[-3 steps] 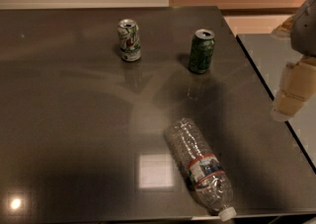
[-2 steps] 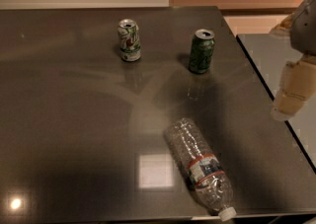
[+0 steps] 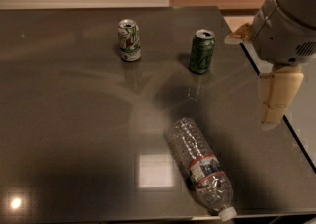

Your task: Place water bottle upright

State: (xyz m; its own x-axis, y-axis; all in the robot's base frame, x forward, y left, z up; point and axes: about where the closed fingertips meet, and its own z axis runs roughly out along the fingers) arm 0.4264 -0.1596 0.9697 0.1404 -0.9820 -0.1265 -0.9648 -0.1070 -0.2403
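The claw (image 3: 272, 119) hangs pointing downward at the right edge of the bench (image 3: 74, 119), about halfway along that edge. From this side it shows as two separate cream-coloured fingers, spread wide open. Nothing can be seen in its grasp. Above it the grey arm housing (image 3: 286, 25) runs out of the picture at the top right corner, and the rest of the arm is cut off. Well apart from the claw, towards the near right corner, the water bottle (image 3: 200, 166) lies on its side. Its base points towards the middle of the bench and its white cap (image 3: 228, 213) sits right at the near edge, seemingly just past it. The label wraps the bottle near the cap end, but its print is too blurred to read. The green can (image 3: 202, 51) stands upright towards the far right corner, and the white-and-green can (image 3: 129, 40) stands upright to its left, near the far edge. The two cans are well apart. A wide stretch of dark, glossy top lies between the cans and the bottle, and more reaches to the left edge, which the picture cuts off. Two bright reflections sit on the near part of the surface.
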